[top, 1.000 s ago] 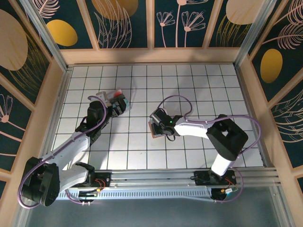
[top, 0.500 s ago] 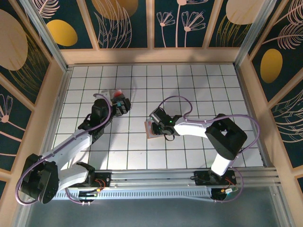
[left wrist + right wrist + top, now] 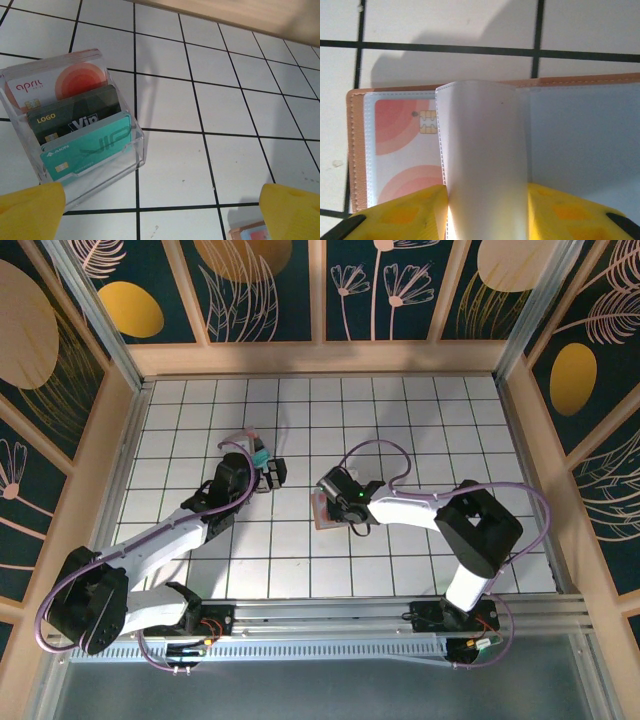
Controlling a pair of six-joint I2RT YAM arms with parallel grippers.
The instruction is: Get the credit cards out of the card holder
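The tan leather card holder lies open on the white tiles, seen in the top view and at the lower corner of the left wrist view. A white credit card with orange-red circles and a chip sits in its left pocket. A pale inner sleeve bows up between the yellow fingers of my right gripper, which is closing on it from both sides. My left gripper is open above bare tiles, just right of a clear box, and shows in the top view.
A clear plastic box holds three upright cards: white-orange, dark and teal. It stands left of centre. Wooden walls border the tiled floor on three sides. Both arms reach in from the near rail.
My left gripper has swung right, off the clear box and toward the card holder. My right gripper has stayed over the card holder, which shifted slightly.
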